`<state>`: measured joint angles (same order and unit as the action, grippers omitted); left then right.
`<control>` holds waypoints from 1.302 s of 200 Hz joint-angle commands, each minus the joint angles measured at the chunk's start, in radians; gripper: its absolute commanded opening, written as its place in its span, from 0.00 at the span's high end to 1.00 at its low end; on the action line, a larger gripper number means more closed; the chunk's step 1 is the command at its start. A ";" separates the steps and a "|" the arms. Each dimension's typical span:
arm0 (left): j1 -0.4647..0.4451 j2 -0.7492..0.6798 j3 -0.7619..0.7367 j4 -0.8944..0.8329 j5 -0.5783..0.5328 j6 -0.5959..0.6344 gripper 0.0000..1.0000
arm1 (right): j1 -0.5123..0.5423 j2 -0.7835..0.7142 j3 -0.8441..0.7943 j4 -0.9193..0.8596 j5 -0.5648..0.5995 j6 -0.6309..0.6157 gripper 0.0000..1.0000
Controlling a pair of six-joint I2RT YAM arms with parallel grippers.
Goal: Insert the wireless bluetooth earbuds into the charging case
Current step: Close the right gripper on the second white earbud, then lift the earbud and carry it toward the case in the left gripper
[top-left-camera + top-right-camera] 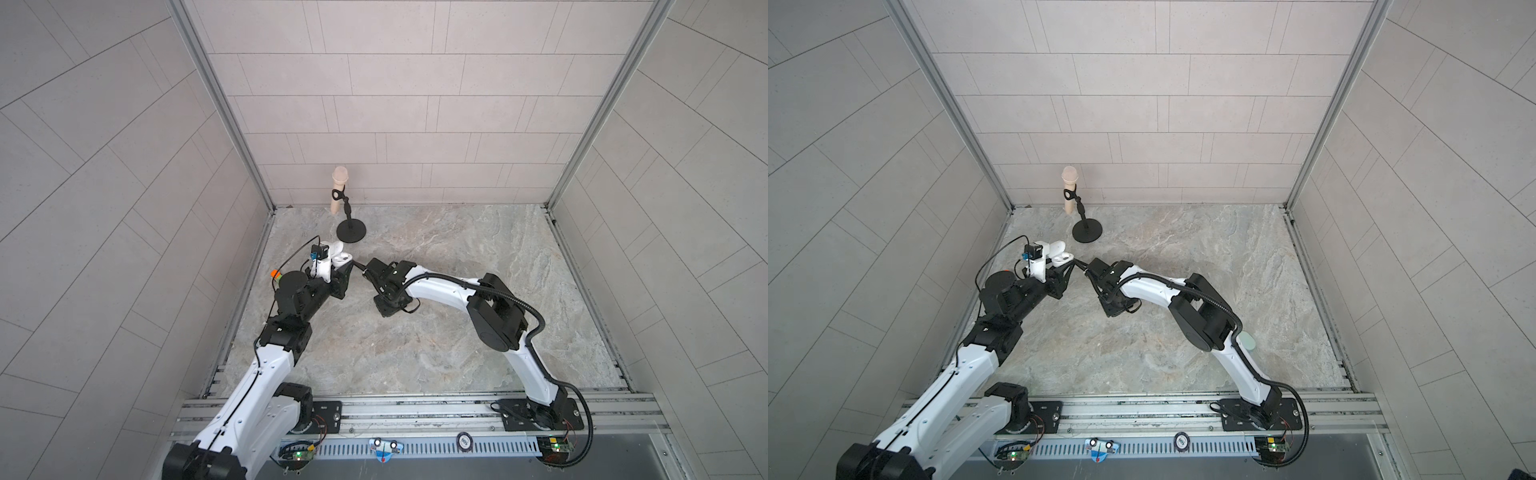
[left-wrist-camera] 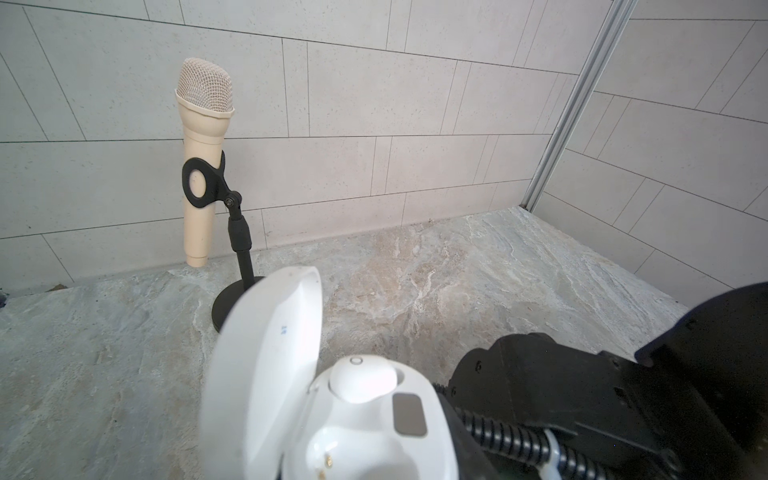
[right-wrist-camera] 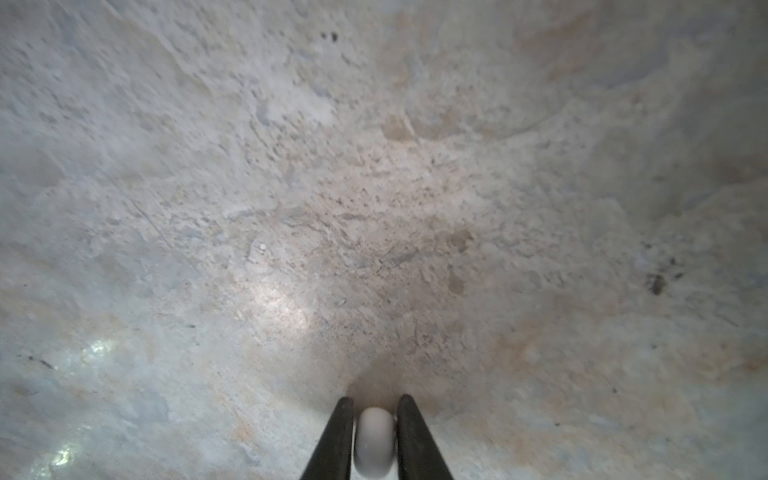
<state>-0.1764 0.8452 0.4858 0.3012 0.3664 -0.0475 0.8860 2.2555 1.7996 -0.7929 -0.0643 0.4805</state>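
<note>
The white charging case [image 2: 374, 432] fills the lower middle of the left wrist view with its lid [image 2: 266, 365] swung open. One white earbud [image 2: 361, 380] sits in a socket; the other socket [image 2: 345, 453] is bare. In both top views the case [image 1: 341, 259] [image 1: 1061, 259] sits at the tip of my left gripper [image 1: 337, 271], whose fingers are hidden under it. My right gripper [image 3: 375, 401] is shut on a second white earbud [image 3: 374, 444], pinched between its two black fingers above the stone floor. In a top view its tips [image 1: 360, 266] hang just right of the case.
A beige microphone [image 1: 340, 187] stands in a black clip on a round-based stand [image 1: 351, 231] by the back wall, just behind the case. A pale mint-green rounded thing [image 1: 1249, 341] peeks out behind the right arm. Tiled walls close in the marbled floor [image 1: 457, 257].
</note>
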 commanded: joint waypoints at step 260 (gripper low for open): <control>-0.317 0.224 -0.022 0.435 0.248 -0.079 0.72 | -0.180 -0.881 -0.352 -0.027 -0.155 0.128 0.86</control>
<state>-0.4557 1.0332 0.4648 0.6083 0.5968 -0.1261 0.7105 1.4372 1.4227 -0.7975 -0.1814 0.5636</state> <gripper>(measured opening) 0.439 0.176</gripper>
